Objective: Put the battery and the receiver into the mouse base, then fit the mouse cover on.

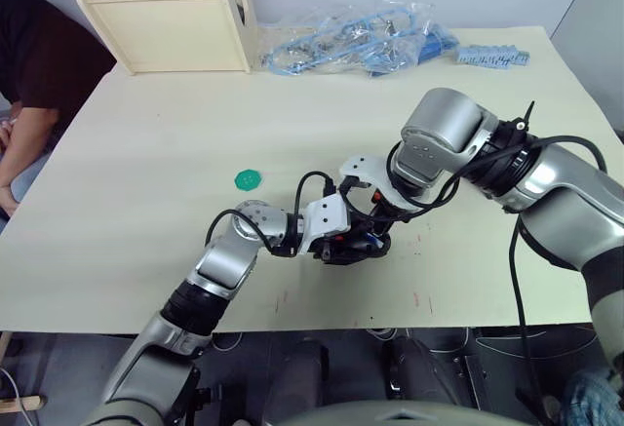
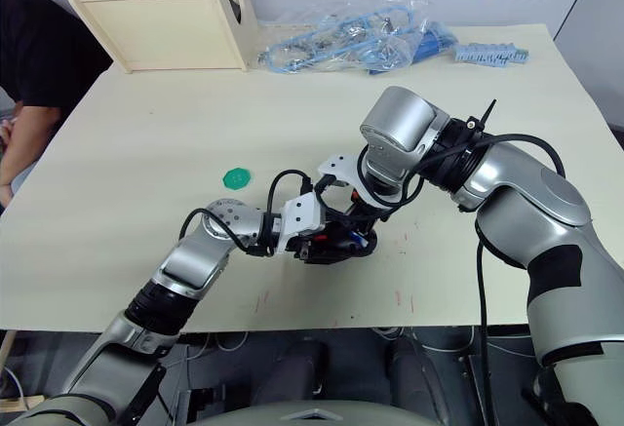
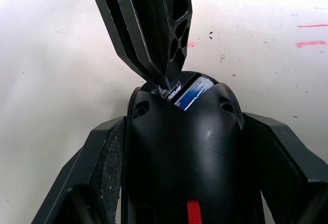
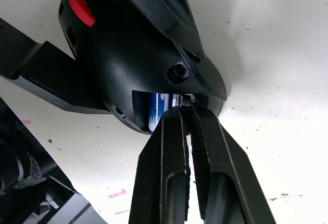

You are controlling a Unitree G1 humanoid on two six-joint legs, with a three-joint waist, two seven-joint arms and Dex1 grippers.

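The mouse base [image 3: 179,152], clamped by the left gripper [image 3: 180,183], already holds the battery [image 3: 192,94]. At its 12 o'clock end the right gripper [image 4: 187,112], fingertips nearly together, seems to pinch the small receiver; seating it probably needs fine alignment.

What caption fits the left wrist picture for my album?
Left gripper holds the mouse base, battery inside, while right gripper pokes its compartment.

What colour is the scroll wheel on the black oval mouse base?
Red; the scroll wheel on the black oval mouse base shows best in the right wrist view.

No writing can be read; the battery [image 3: 190,94] label by the right claw [image 3: 163,80] is illegible.
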